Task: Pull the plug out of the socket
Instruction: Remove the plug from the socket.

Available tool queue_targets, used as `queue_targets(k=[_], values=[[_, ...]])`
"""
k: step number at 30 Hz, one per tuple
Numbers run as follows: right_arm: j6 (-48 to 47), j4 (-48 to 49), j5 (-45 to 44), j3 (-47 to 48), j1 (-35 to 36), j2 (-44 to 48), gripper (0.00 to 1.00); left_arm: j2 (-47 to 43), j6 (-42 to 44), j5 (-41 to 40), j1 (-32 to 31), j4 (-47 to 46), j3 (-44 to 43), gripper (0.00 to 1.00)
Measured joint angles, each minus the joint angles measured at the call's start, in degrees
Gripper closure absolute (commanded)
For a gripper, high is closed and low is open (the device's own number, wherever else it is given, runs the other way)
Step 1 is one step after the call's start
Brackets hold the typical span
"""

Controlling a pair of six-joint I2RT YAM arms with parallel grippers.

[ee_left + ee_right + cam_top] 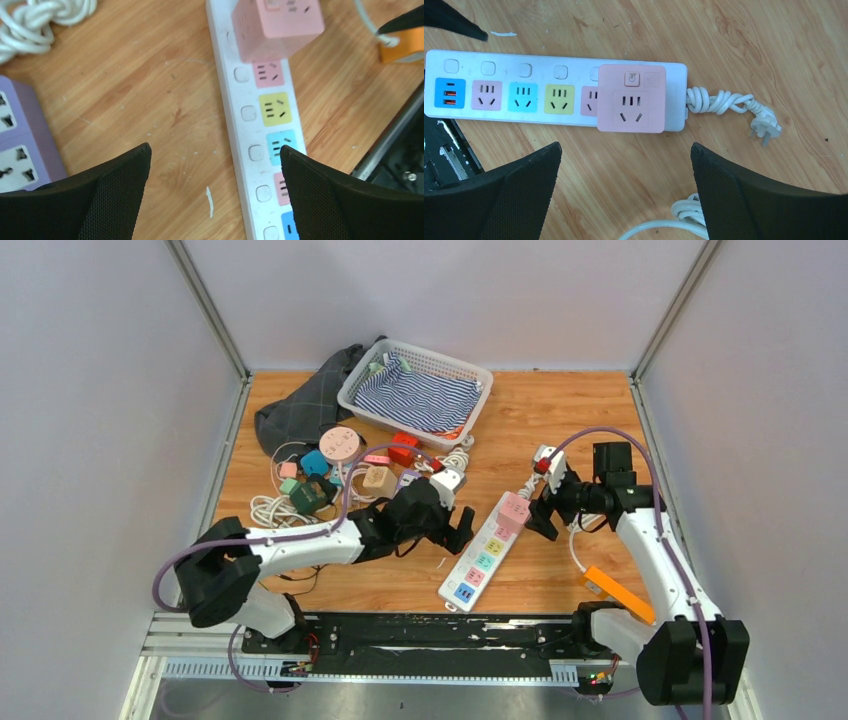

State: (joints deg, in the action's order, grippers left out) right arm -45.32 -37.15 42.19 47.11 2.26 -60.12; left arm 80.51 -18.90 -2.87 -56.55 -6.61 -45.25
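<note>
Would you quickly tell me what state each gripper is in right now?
Left gripper: open, holding nothing.
Right gripper: open, holding nothing.

Pink cube plug [631,98] sits plugged into the white power strip's [524,70] end socket

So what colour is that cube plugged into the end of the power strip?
Pale pink; the cube shows best in the right wrist view.

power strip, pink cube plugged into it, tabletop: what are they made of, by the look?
Power strip: probably moulded plastic, white, smooth with a slight sheen, rounded edges, some grime.
Pink cube: also looks like plastic, matte, one even colour, crisp moulded slots.
Tabletop: wood or wood-look laminate, with visible grain and fine scratches; cannot tell which.
</note>
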Motion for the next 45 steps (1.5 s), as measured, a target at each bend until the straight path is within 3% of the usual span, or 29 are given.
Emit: queue_targets(k=[4, 14, 38, 42, 45], values=[[1.1, 0.5, -0.6, -0.6, 0.0, 1.7, 0.0, 4.0, -0.4, -6.1, -4.2, 0.5, 0.0, 0.0], [1.2, 0.9, -1.9, -2.1, 0.0, 1.1, 0.0, 9.9, -2.2, -10.8, -10.2, 0.8, -0.1, 0.0], [1.3, 1.3, -1.4, -2.1, 0.2, -1.4, 0.0, 17.7, -3.0, -7.0, -14.9, -0.2, -3.5, 0.06], [1.5, 1.8, -1.4, -1.7, 1.4, -3.2, 0.0, 17.9, -3.9, -8.1, -15.3, -0.3, -3.5, 0.16], [1.4, 2.1, -2.1, -0.7, 2.9, -5.7, 0.0, 17.9, -4.2, -9.0, -15.5, -0.5, -3.5, 0.37]])
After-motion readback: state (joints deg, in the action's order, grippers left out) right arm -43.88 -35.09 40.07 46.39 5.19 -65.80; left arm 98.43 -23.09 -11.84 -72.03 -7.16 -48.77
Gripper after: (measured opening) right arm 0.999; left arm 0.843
